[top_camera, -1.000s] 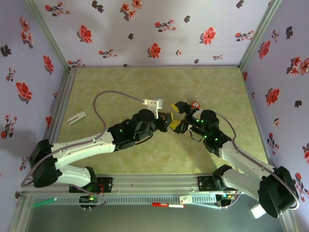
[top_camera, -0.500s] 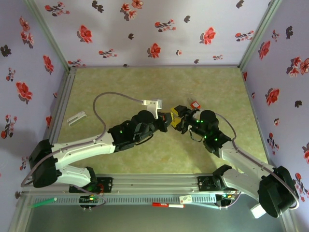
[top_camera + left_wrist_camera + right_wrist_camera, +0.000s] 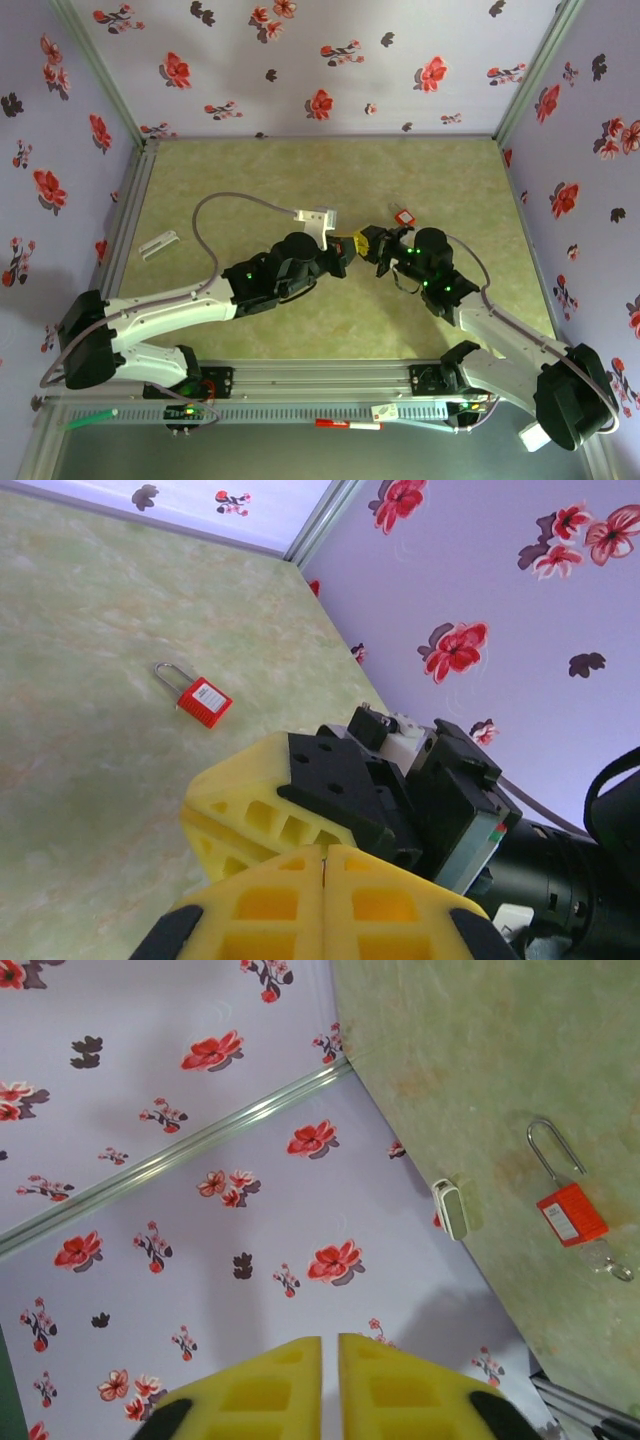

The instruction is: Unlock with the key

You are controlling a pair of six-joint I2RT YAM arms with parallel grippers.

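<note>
I see left gripper (image 3: pixel 346 247) pinched on a thin sliver, prob the key (image 3: pixel 323 860). Right gripper (image 3: pixel 376 244) has fingers together, tip-to-tip with it. Padlock (image 3: pixel 404 216) lies toward table (image 3: pixel 200 180) far edge, nearer R arm.

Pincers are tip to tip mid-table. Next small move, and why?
Probably ease the left pincer open. Both pincers are shut with their tips meeting, which looks like a handover to the right pincer. The key itself is too small to make out. The padlock lies apart on the table, waiting.
</note>
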